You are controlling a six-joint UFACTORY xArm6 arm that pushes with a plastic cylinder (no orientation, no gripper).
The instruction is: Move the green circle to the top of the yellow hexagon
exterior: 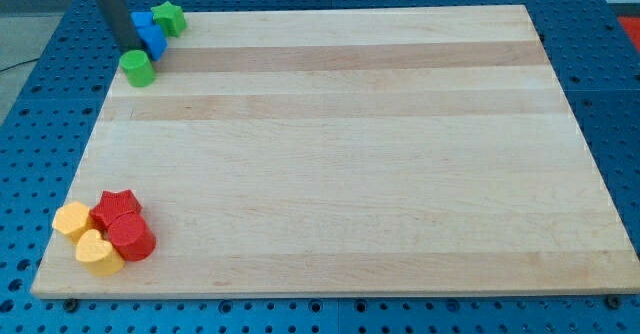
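Wooden table (340, 154) fills the view; no jaws on this arm, just the dark rod coming down at the view's top left, my tip (131, 51) just behind the green circle (137, 68). Beside it: two blue blocks (149, 34), shapes unclear, and a green star (170, 17). Well apart at bottom left: yellow hexagon (72, 219), yellow heart (98, 252), red star (117, 207), red cylinder (131, 238), clustered and touching.
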